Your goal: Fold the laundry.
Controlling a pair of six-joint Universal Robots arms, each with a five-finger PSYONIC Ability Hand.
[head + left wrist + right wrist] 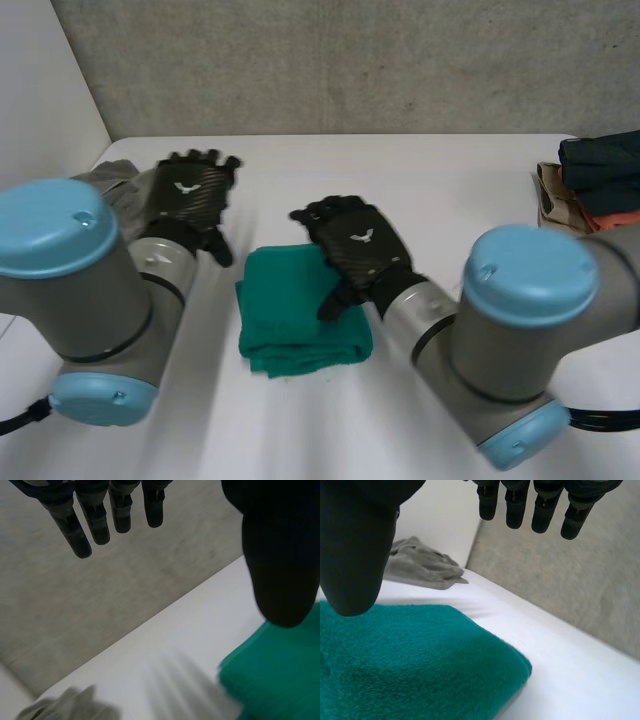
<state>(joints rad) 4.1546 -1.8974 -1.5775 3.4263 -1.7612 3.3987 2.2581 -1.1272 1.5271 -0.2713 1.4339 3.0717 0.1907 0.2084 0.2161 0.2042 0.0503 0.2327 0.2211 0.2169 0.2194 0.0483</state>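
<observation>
White table (420, 170) against grey wall (350, 60)

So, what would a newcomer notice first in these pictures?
The folded green towel at the middle of the table, with the right robot hand open over it. The left robot hand is open near a grey cloth at the far left; a pile of clothes sits at the right edge.
</observation>
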